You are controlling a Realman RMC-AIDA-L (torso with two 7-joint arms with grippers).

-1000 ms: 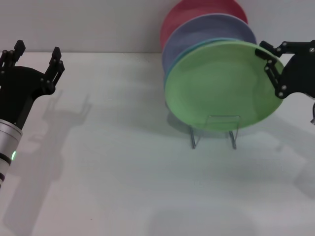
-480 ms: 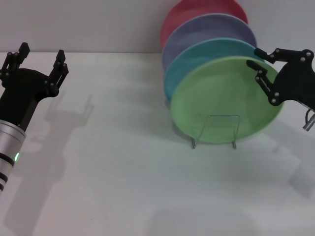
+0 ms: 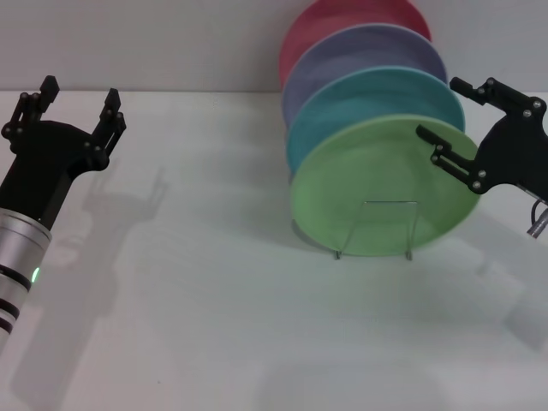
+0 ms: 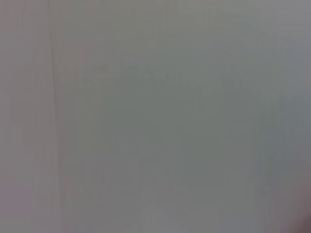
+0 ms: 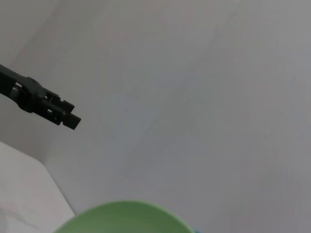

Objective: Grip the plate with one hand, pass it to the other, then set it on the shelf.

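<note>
- Right gripper [image 3: 443,116] sits at the right edge of the green plate [image 3: 381,188]; I see its fingers spread apart, one above the rim and one [image 3: 445,158] in front of the plate face. Can't tell whether that lower finger touches the plate.
- Green plate stands upright and tilted in the wire rack [image 3: 374,229], frontmost in the row.
- Behind it, in order: turquoise plate [image 3: 368,98], lavender plate [image 3: 364,56], red plate [image 3: 342,17].
- Rack is on the white table [image 3: 214,300], right of centre.
- Right wrist view shows the green plate's rim [image 5: 124,216] and the black left gripper off to the side.
- Left gripper [image 3: 75,107] is far left over the table, well apart from the rack, fingers spread, nothing between them.
- Left wrist view shows only a blank grey surface.
</note>
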